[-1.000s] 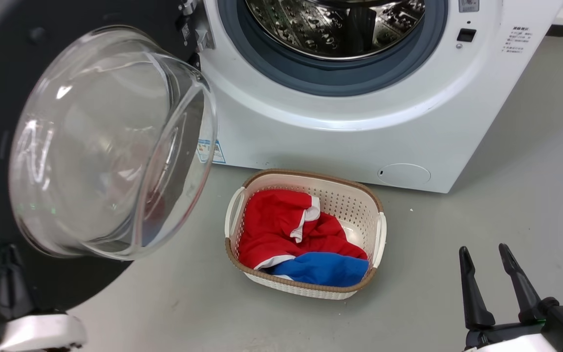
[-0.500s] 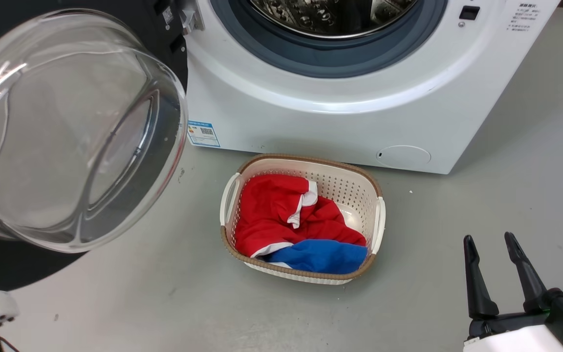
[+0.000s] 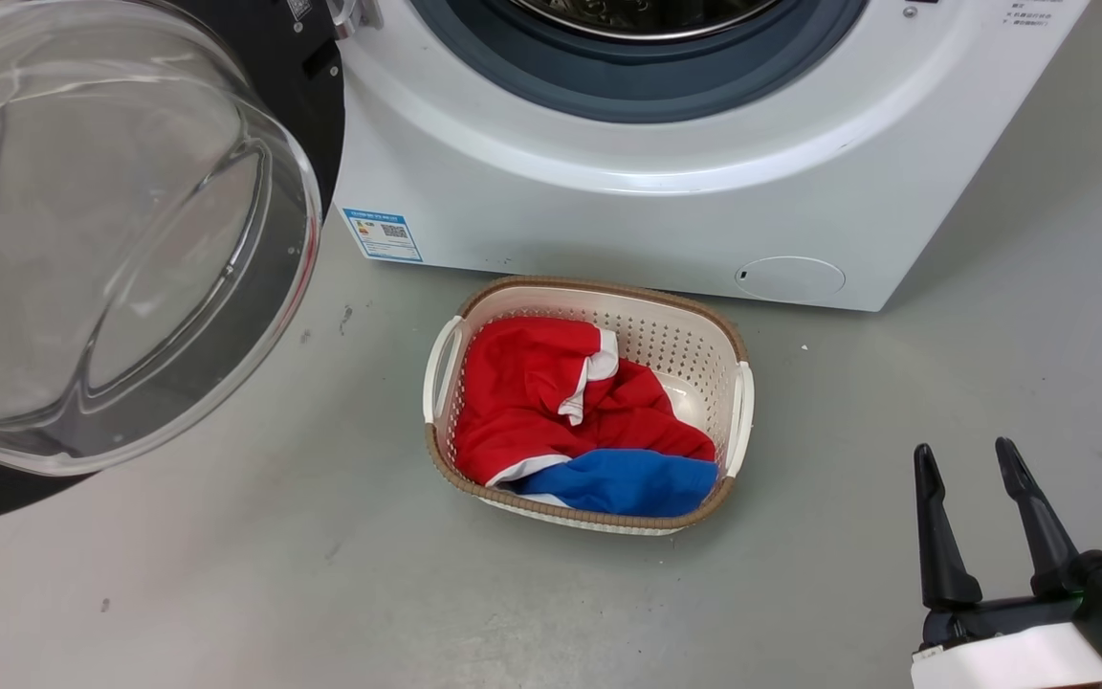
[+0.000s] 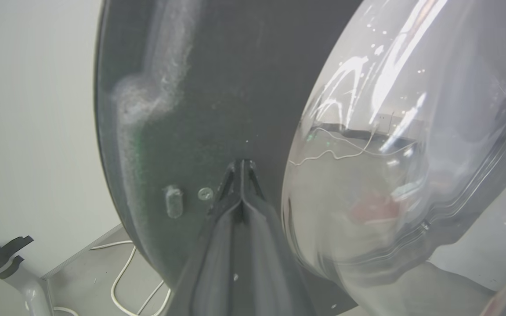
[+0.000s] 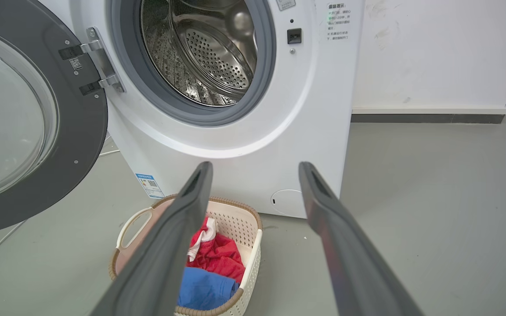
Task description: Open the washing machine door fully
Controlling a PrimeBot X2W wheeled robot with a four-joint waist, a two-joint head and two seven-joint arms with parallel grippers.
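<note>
floor point(image 3: 226, 574) by washing machine point(image 3: 608, 220): basket point(image 3: 599, 286) holds red, blue clothes point(image 3: 532, 402).

The washing machine point(image 3: 666, 220) stands on the floor point(image 3: 991, 431), wall point(image 5: 433, 52) behind it, the washing machine door point(image 5: 84, 131) swung out to its left. 1 basket point(image 3: 666, 344) sits on the floor just before the machine, with clothes point(image 3: 532, 392) in it.

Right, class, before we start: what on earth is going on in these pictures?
A robot is opening the washing machine. Its left pincer, shut, points its tips at the black inner face of the washing machine door, which stands swung wide from the drum mouth. The right pincer hangs open and idle above the floor. A basket of red and blue clothes sits before the machine.
</note>
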